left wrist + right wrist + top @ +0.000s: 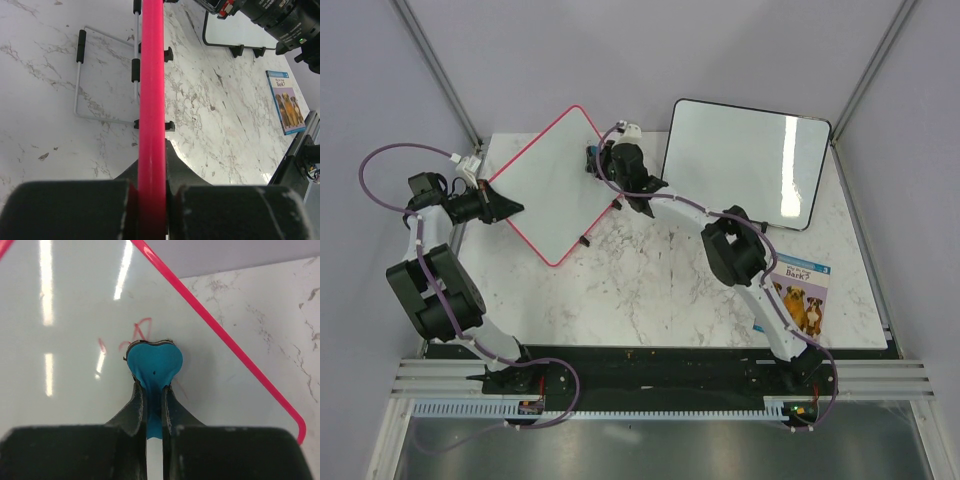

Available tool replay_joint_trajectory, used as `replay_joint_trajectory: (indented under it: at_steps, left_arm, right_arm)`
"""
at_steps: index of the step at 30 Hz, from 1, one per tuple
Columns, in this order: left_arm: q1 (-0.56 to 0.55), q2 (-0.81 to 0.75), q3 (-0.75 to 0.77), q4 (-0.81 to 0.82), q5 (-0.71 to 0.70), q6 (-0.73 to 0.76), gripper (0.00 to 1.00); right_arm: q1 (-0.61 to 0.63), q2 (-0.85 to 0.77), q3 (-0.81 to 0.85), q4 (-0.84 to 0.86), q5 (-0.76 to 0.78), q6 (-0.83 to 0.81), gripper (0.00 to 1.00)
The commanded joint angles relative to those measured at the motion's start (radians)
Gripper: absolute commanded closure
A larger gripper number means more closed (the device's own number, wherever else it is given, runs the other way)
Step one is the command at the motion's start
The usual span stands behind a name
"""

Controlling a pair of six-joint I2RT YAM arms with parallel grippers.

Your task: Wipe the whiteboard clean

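The whiteboard (555,185), square with a red-pink frame, stands tilted at the table's back left. My left gripper (508,208) is shut on its left edge; in the left wrist view the pink frame (151,100) runs straight up between the jaws. My right gripper (603,160) is shut on a blue heart-shaped eraser (153,365), pressed flat against the board's face (65,365). Red handwriting (135,335) shows just above and left of the eraser, partly hidden under it.
A larger black-framed whiteboard (745,162) leans at the back right. A dog booklet (803,295) lies at the right edge. A wire stand (105,80) with black caps lies on the marble table (650,280) behind the pink board.
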State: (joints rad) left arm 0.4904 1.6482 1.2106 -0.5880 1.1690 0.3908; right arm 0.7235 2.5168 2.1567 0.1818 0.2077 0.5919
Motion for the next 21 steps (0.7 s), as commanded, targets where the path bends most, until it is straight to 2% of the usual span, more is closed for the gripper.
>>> replay_joint_trajectory:
  at_steps: [1,3,7,16,21]
  left_arm:
    - [-0.073,-0.047,-0.033,-0.170,-0.019,0.220,0.98]
    - [-0.073,-0.051,-0.029,-0.174,-0.019,0.226,0.98]
    - [-0.073,-0.053,-0.029,-0.179,-0.015,0.229,0.98]
    - [-0.075,-0.054,-0.031,-0.194,-0.012,0.238,0.98]
    - [-0.073,-0.053,-0.026,-0.199,-0.009,0.240,0.98]
  right_arm:
    - [0.004,0.031,-0.274,-0.122,-0.070,0.111,1.00]
    - [0.014,0.005,-0.343,-0.090,-0.064,0.135,1.00]
    - [0.042,0.005,-0.373,-0.067,-0.074,0.151,1.00]
    - [0.186,0.014,-0.290,0.005,-0.050,-0.004,1.00]
    - [0.270,0.004,-0.291,0.065,-0.088,-0.099,1.00]
